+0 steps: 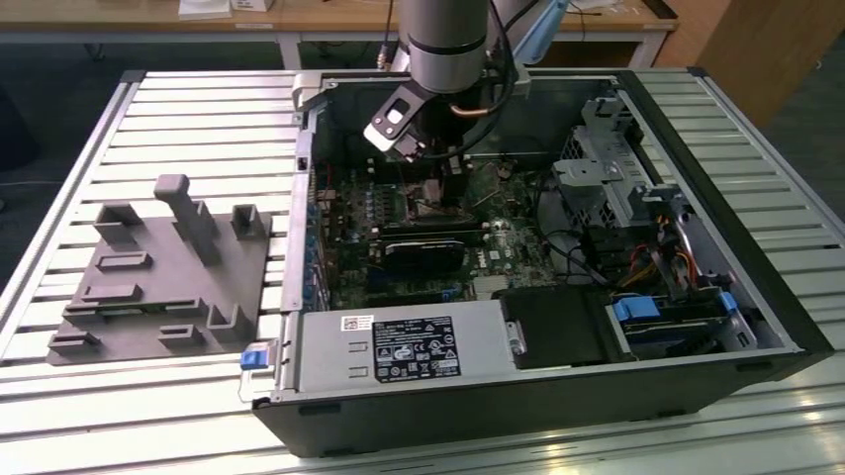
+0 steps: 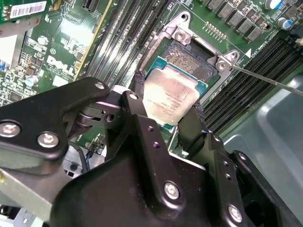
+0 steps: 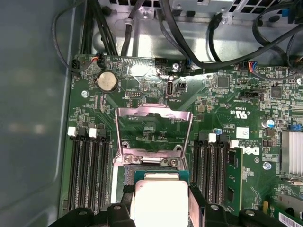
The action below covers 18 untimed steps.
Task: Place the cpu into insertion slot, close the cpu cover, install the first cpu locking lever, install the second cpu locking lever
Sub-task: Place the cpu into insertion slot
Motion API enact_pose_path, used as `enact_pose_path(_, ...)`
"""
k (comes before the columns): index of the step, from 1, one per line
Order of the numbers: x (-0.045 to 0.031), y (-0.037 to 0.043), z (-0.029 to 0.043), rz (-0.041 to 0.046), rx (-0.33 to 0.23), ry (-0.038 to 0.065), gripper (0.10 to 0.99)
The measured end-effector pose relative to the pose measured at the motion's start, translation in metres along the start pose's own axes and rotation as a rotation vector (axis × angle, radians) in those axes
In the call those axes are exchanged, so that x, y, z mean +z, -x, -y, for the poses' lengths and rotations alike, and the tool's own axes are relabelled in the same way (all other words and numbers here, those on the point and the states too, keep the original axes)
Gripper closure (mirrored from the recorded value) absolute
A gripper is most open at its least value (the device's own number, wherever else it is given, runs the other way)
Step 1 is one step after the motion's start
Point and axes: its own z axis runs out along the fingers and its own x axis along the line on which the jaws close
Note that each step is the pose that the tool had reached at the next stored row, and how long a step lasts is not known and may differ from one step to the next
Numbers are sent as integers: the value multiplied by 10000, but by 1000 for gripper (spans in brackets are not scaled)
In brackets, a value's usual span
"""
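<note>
My gripper (image 2: 166,105) is shut on the cpu (image 2: 173,94), a flat square chip with a dull silver top. Black fingers (image 2: 137,92) press on two opposite edges of it. The chip hangs tilted just above the insertion slot (image 2: 191,59), partly overlapping it. In the first wrist view the cpu (image 3: 161,198) sits between the gripper (image 3: 161,205) fingers, in front of the raised cpu cover (image 3: 154,112), which stands open on its hinge. A thin metal lever rod (image 2: 265,78) sticks out beside the socket. In the exterior view the gripper (image 1: 433,176) reaches down into the open computer case (image 1: 739,297).
Long black memory slots (image 3: 87,170) flank the socket on both sides. A black card (image 1: 422,252), power supply (image 1: 396,346), drive bays (image 1: 620,168) and cables (image 3: 189,42) crowd the case. A grey fixture block (image 1: 158,277) lies on the slatted table at the exterior view's left.
</note>
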Motion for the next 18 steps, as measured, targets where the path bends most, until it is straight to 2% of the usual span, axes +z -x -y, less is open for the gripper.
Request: enact_pose_path(18, 93, -60, 33, 13, 167, 0, 549)
